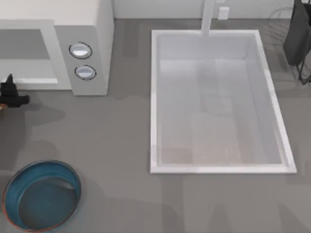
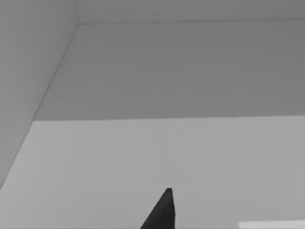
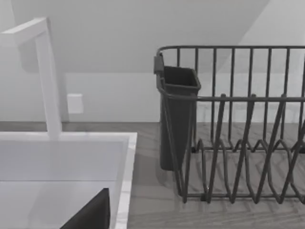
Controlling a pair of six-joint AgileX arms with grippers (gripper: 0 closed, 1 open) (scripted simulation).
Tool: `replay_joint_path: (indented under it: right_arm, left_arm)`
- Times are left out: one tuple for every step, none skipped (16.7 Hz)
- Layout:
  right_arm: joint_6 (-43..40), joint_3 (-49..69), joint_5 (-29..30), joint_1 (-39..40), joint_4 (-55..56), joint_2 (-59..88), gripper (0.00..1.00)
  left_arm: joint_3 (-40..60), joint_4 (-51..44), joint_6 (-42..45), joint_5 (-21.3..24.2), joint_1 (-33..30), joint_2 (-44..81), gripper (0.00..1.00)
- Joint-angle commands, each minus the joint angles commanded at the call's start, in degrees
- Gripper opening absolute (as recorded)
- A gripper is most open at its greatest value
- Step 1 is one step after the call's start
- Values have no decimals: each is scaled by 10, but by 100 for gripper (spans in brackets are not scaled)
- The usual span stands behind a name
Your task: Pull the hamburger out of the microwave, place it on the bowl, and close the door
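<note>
Hamburger [image 1: 2, 106]: probably the small orange-tan patch at the top view's far left edge, touching the left gripper [image 1: 13, 94] from below; too little visible to be certain.

Left gripper: dark, low over the bench [image 1: 121, 131] just in front of the microwave [image 1: 92, 29], at its left end. One dark finger [image 2: 164, 212] in the left wrist view, against pale flat surfaces meeting in a corner. Spread or pressed together: cannot tell.

Microwave: white, at the far left of the bench, two round knobs [image 1: 82, 60] on the front panel. Grey rectangle left of the knobs; window of the door or open cavity, cannot tell.

Bowl [image 1: 74, 180]: teal, reddish-brown rim, near left corner of the bench, well apart from the microwave and the left gripper.

Sink [image 1: 154, 97]: white, rectangular, centre-right, with faucet [image 1: 208, 19] at its far edge.

Right arm [image 1: 297, 34]: out of the top view. Right gripper [image 3: 90, 215]: one dark finger over the sink edge, facing the dish rack [image 3: 238, 143] and its dark caddy [image 3: 178, 119]; state of fingers cannot be told.
</note>
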Motion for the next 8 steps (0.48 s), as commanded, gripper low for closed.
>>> replay_joint_path:
  right_arm:
    - [0, 0, 0, 0, 0, 0, 100]
    - [0, 0, 0, 0, 0, 0, 100]
    - [0, 0, 0, 0, 0, 0, 100]
    - [0, 0, 0, 0, 0, 0, 100]
    - [0, 0, 0, 0, 0, 0, 100]
    - [0, 0, 0, 0, 0, 0, 100]
    - [0, 0, 0, 0, 0, 0, 100]
    - [0, 0, 0, 0, 0, 0, 100]
  left_arm:
    - [0, 0, 0, 0, 0, 0, 0]
    - [3, -1, 1, -1, -4, 1, 0]
    - [3, -2, 1, -1, -4, 0, 0]
    - [4, -8, 1, -1, -4, -7, 0]
    - [5, -19, 1, -1, -3, -18, 0]
    - [6, -34, 1, -1, -3, -33, 0]
    - [7, -53, 1, -2, -3, -51, 0]
    - [7, -74, 1, -2, -3, -72, 0]
